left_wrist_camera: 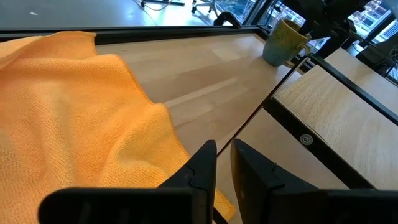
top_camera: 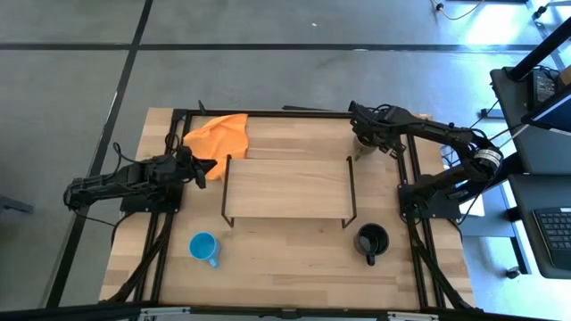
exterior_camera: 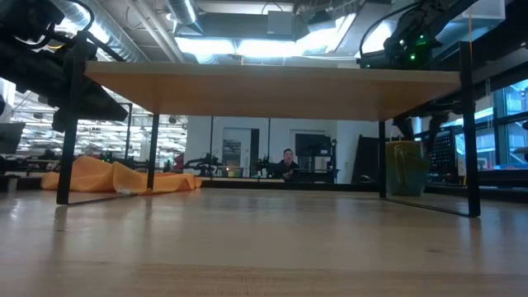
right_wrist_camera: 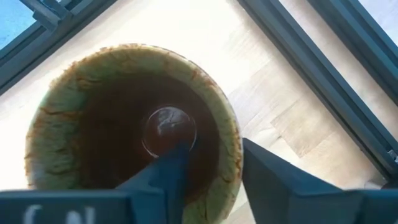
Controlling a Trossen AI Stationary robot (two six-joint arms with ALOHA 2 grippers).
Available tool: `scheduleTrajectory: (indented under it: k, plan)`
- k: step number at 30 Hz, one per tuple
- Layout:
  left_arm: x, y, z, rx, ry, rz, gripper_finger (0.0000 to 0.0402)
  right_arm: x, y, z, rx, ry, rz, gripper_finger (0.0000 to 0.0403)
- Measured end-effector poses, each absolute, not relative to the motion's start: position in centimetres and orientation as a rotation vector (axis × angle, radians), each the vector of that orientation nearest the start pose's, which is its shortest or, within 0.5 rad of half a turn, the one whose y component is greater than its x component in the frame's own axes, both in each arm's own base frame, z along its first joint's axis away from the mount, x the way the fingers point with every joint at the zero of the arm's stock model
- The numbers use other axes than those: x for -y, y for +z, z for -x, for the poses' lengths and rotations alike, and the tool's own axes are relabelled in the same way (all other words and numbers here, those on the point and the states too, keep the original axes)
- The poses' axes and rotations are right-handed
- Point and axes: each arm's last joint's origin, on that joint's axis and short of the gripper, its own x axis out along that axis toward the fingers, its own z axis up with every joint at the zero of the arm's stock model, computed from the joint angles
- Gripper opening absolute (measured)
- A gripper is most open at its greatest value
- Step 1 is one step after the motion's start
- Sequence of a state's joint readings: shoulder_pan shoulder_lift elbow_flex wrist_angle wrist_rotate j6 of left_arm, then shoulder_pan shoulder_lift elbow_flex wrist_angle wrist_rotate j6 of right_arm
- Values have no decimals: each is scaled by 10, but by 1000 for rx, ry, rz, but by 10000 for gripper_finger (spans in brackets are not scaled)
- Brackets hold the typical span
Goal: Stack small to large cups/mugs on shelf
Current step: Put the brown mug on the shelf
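Observation:
The olive-brown mug [right_wrist_camera: 124,124] stands upright on the table behind the shelf's right end, and it also shows in the low view [exterior_camera: 406,167]. My right gripper [right_wrist_camera: 217,180] is over it, open, with one finger inside the mug and one outside. The shelf [top_camera: 287,187] stands mid-table with nothing on it. The light-blue mug [top_camera: 204,247] and the black mug [top_camera: 372,240] stand on the table in front of the shelf. My left gripper [left_wrist_camera: 225,171] is slightly open and empty beside the shelf's left end. My right gripper comes from above, pointing down, with one finger [right_wrist_camera: 165,177] inside the olive-brown mug and the other [right_wrist_camera: 280,186] outside, astride the rim [right_wrist_camera: 229,155]. I cannot tell whether the fingers touch the wall. The mug stands upright on the table.
An orange cloth [top_camera: 219,135] lies crumpled at the table's far left, just under and beyond my left gripper. The shelf's black wire legs [exterior_camera: 64,132] stand at its ends. A person sits in the room far behind the table [exterior_camera: 286,163].

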State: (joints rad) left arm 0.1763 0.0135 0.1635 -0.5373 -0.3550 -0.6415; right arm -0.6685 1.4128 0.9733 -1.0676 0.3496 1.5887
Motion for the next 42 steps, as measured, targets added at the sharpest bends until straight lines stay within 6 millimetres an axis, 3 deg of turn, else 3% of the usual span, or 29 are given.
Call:
scheduleTrajectory:
  k: [8,42]
  plan:
    - [-23,167,-74,-209,630,583,42,151,220,-176,-564,-1874,-1361,96]
    - [-23,167,-74,-215,629,565,42,152,220,-175,-663,-1817,-1263,94]
